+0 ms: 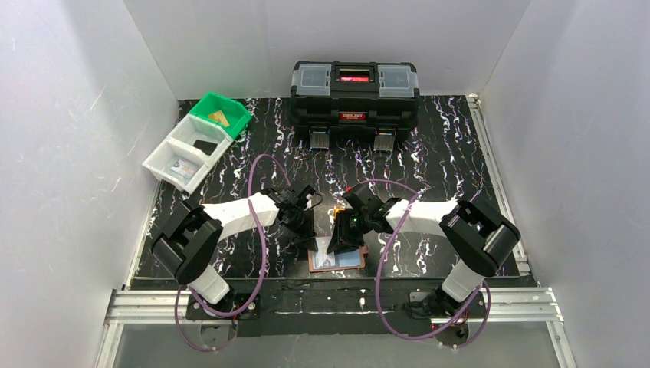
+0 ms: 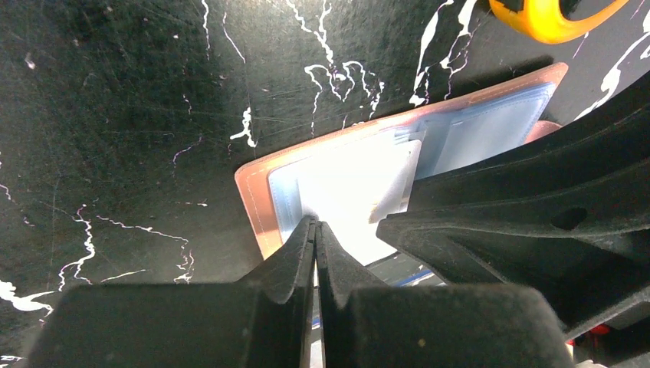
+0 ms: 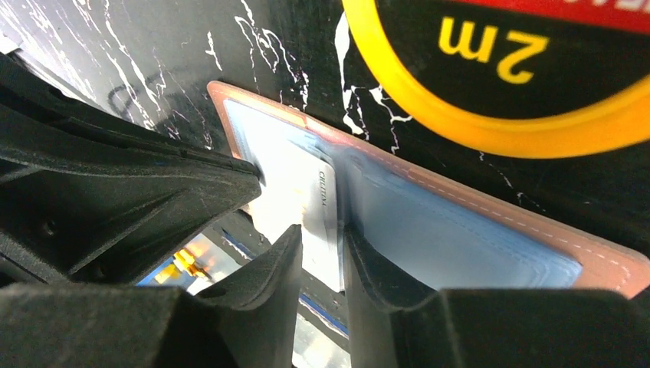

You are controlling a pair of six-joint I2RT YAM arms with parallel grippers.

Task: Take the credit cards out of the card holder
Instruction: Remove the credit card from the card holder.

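**A:** Our left gripper [image 2: 316,228] has its fingers pressed tight together, with the tips at the lower edge of the open card holder [image 2: 264,203].

**B:** And our right gripper [image 3: 320,249]?

**A:** It stands narrow. A whitish card [image 3: 322,207] shows in the slot between its fingers, with its far end among the holder's bluish sleeves. We cannot tell whether the pads squeeze it.

**B:** Where do we see the holder from above?

**A:** It lies flat on the black marbled table [image 1: 444,169], at lower centre of the frame, under both our grippers. The yellow tape measure [image 3: 398,84] sits just above it. Farther out, the black toolbox [image 1: 354,96] is at top centre. The green bin [image 1: 234,115] at upper left has a gold-tan card [image 1: 220,117] in it, and the white bin [image 1: 165,162] is just below that.
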